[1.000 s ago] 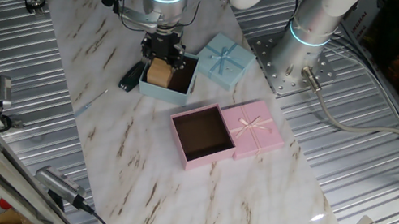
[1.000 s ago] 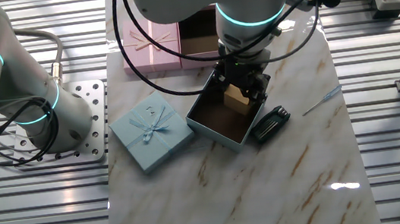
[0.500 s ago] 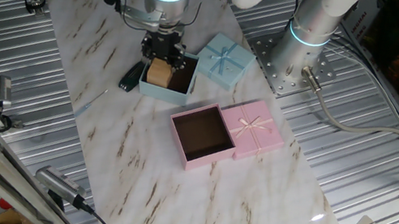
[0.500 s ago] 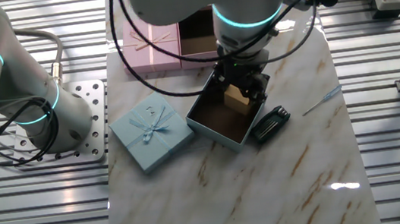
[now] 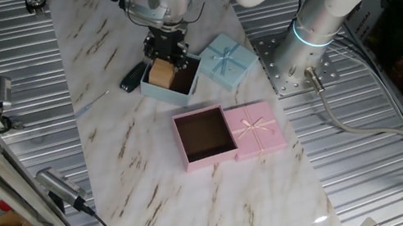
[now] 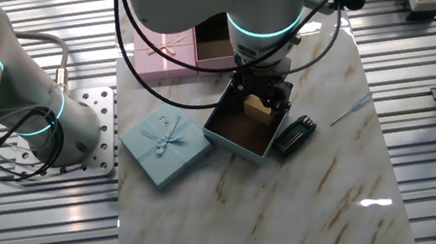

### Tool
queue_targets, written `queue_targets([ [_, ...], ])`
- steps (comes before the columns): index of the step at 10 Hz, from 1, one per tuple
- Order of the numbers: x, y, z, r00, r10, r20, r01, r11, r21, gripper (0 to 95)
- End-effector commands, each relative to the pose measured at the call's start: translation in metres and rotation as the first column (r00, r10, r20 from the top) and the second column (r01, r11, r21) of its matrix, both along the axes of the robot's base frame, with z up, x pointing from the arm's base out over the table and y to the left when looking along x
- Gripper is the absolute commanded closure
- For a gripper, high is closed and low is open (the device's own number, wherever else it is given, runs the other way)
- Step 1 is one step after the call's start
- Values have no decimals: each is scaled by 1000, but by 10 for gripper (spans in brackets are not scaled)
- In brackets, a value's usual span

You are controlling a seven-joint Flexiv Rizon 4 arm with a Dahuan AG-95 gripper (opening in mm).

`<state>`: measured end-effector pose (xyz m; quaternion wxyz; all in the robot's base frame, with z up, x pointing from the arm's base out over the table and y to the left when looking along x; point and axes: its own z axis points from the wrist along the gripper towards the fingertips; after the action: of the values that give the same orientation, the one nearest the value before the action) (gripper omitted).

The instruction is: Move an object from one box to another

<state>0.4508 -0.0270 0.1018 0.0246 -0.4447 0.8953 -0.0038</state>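
The tan cube (image 5: 161, 73) rests inside the light blue box tray (image 5: 164, 96), against its left side; it also shows in the other fixed view (image 6: 257, 109) in the same tray (image 6: 234, 147). My gripper (image 5: 166, 47) hangs just above the cube, jaws open and apart from it; it also shows in the other fixed view (image 6: 264, 90). The pink box tray (image 5: 205, 163) stands empty with its dark interior showing. In the other fixed view the pink tray (image 6: 211, 50) is partly hidden behind my arm.
The light blue lid (image 5: 226, 61) with its bow lies right of the blue tray. The pink lid (image 5: 257, 131) lies against the pink tray. A flat black item (image 5: 133, 78) lies left of the blue tray. A second arm's base (image 5: 303, 56) stands at the back right.
My gripper has stayed above the cube. The cube has stayed in place in the blue tray.
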Motion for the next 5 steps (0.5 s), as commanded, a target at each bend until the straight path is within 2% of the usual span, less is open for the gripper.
queue_targets([
  [1, 0, 0, 0, 1000, -10, 2, 10, 1000, 0, 950],
  [5, 0, 0, 0, 1000, -21, 2, 21, 1000, -3, 950],
])
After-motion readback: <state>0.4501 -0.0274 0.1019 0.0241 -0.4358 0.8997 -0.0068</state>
